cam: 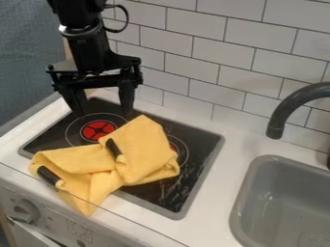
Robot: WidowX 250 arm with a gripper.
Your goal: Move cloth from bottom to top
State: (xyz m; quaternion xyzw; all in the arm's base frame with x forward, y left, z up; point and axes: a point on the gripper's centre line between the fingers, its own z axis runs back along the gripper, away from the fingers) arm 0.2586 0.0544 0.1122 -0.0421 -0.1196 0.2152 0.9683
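Black arm [88, 48], looped black cable [127, 17]

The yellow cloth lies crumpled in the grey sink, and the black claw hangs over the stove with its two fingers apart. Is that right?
Not quite: the camera view shows the yellow cloth crumpled on the black stovetop, not in the grey sink. The black gripper does hang over the stovetop with its two fingers apart.

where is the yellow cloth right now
In the camera view, the yellow cloth lies rumpled left of centre, across the black cooktop and its front edge, below the gripper.
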